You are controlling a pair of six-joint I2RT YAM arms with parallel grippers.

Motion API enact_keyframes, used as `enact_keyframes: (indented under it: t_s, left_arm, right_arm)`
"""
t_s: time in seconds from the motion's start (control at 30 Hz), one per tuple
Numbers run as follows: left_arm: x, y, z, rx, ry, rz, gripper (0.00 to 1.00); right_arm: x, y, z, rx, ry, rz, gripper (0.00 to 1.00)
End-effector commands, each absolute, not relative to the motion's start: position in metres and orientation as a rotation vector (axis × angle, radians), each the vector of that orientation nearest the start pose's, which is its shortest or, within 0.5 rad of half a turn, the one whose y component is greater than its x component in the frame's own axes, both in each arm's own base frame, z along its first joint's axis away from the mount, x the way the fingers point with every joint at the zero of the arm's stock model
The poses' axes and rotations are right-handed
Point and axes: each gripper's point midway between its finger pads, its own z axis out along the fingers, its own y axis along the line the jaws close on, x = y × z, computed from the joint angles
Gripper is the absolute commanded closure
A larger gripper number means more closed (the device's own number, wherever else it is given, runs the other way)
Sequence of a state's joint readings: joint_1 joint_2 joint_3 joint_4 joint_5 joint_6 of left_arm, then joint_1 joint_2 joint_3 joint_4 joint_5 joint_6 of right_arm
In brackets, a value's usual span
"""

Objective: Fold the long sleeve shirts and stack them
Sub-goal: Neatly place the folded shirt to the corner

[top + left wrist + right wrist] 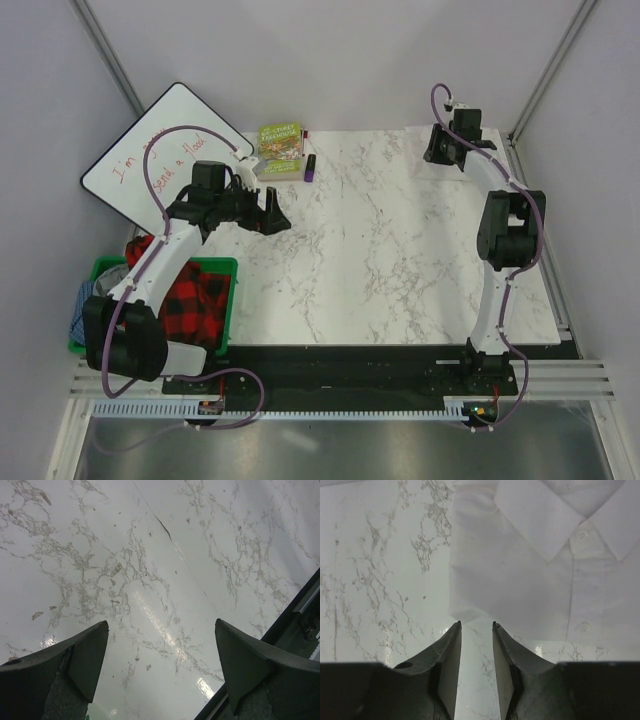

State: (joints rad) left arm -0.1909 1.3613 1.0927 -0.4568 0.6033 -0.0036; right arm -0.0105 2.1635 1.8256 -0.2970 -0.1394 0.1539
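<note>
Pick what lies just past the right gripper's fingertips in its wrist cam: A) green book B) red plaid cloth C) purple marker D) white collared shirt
D: the white collared shirt, buttons showing, lies on the marble table just beyond the right gripper, which holds nothing.

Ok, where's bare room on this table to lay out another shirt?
The middle of the marble table is bare, from the left gripper across to the right arm. Crowded: far left, by the green book and small purple object; far right corner, where the folded white collared shirt lies.
</note>
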Motion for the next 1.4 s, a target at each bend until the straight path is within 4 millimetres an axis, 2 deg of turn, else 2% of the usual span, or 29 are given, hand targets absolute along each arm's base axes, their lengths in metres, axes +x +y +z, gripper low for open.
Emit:
enact_keyframes:
  t_s: [0.0,0.03,0.07,0.13,0.17,0.23,0.27,0.43,0.6,0.63,0.7,0.73,0.8,0.83,1.0,1.3,1.37]
  left_arm:
    - [0.333,-0.159,0.191,0.556,2.174,-0.746,0.06]
    - [0.333,-0.159,0.19,0.555,2.177,-0.748,0.06]
    - [0.333,-0.159,0.189,0.552,2.18,-0.748,0.06]
    - [0.334,-0.157,0.186,0.552,2.185,-0.743,0.06]
    - [0.335,-0.156,0.185,0.548,2.189,-0.738,0.06]
    - [0.335,-0.154,0.181,0.549,2.197,-0.736,0.06]
    - [0.335,-0.154,0.18,0.549,2.2,-0.735,0.06]
    - [0.337,-0.148,0.176,0.542,2.207,-0.726,0.06]
    - [0.337,-0.15,0.175,0.543,2.211,-0.747,0.06]
    - [0.337,-0.15,0.175,0.544,2.211,-0.751,0.06]
    - [0.336,-0.151,0.174,0.543,2.214,-0.76,0.06]
    - [0.335,-0.151,0.173,0.546,2.215,-0.764,0.06]
    - [0.335,-0.151,0.172,0.547,2.218,-0.766,0.06]
    - [0.335,-0.151,0.171,0.548,2.218,-0.763,0.06]
    - [0.337,-0.151,0.166,0.546,2.234,-0.765,0.07]
    - [0.341,-0.148,0.162,0.536,2.245,-0.76,0.07]
    - [0.342,-0.148,0.161,0.533,2.25,-0.765,0.07]
  right_arm:
    - [0.607,0.032,0.106,0.141,2.231,0.281,0.62]
    - [0.612,0.031,0.107,0.141,2.219,0.277,0.62]
    - [0.614,0.031,0.097,0.147,2.231,0.273,0.62]
    - [0.623,0.028,0.096,0.155,2.209,0.26,0.62]
    - [0.626,0.027,0.087,0.161,2.214,0.256,0.62]
    - [0.634,0.026,0.088,0.164,2.193,0.249,0.61]
    - [0.635,0.025,0.078,0.172,2.206,0.248,0.61]
    - [0.64,0.027,0.074,0.177,2.2,0.255,0.6]
    - [0.643,0.035,0.097,0.136,2.16,0.304,0.57]
    - [0.645,0.036,0.109,0.127,2.136,0.312,0.57]
    - [0.644,0.042,0.119,0.096,2.118,0.346,0.57]
    - [0.644,0.043,0.133,0.08,2.09,0.354,0.56]
    - [0.643,0.048,0.142,0.046,2.071,0.38,0.55]
    - [0.644,0.048,0.153,0.036,2.046,0.376,0.55]
    - [0.649,0.047,0.163,0.037,1.991,0.37,0.56]
    - [0.661,0.042,0.109,0.132,2.055,0.363,0.62]
    - [0.665,0.042,0.106,0.153,2.05,0.367,0.63]
